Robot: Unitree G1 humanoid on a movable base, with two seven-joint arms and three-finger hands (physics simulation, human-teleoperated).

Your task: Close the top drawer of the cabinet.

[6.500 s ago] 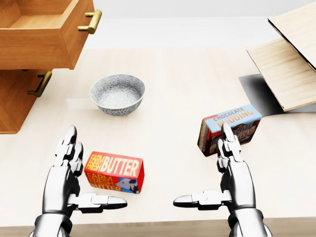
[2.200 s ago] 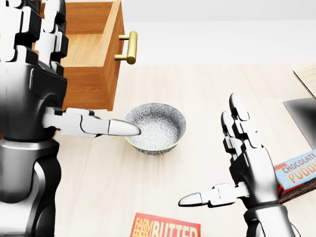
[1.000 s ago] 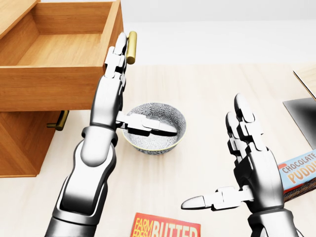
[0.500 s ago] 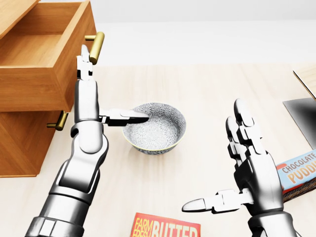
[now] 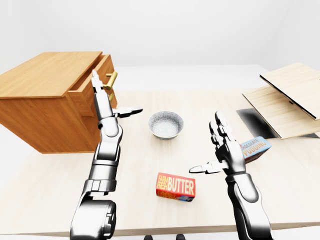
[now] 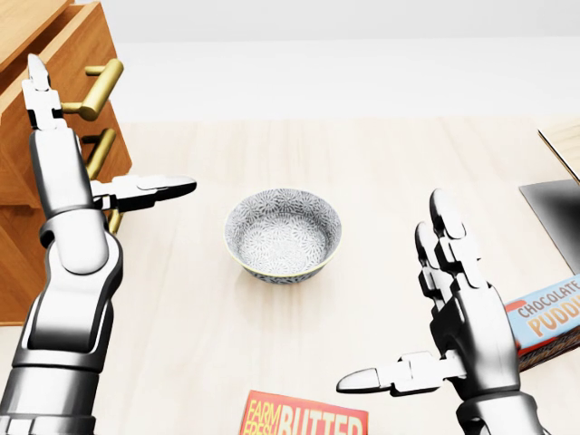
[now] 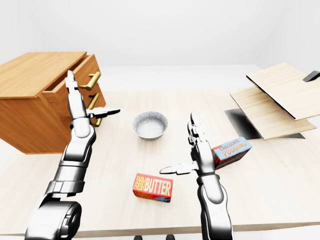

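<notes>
The wooden cabinet (image 5: 45, 100) stands at the left of the table. Its top drawer (image 7: 80, 86) sticks out only a little, with its brass handle (image 6: 98, 83) pointing right. A second brass handle (image 6: 100, 149) sits below it. My left hand (image 6: 77, 177) is open and flat. Its fingers (image 6: 41, 95) point up along the drawer front and the thumb stretches right. I cannot tell if the palm touches the wood. My right hand (image 6: 426, 326) is open and empty, held over the table at the lower right.
A patterned grey bowl (image 6: 283, 234) sits mid-table, right of my left hand. A butter box (image 6: 304, 419) lies at the bottom edge. A chocolate pudding box (image 6: 548, 317) is beside my right hand. Tilted wooden boards (image 5: 292, 95) and a dark patch (image 6: 555, 217) are at the right.
</notes>
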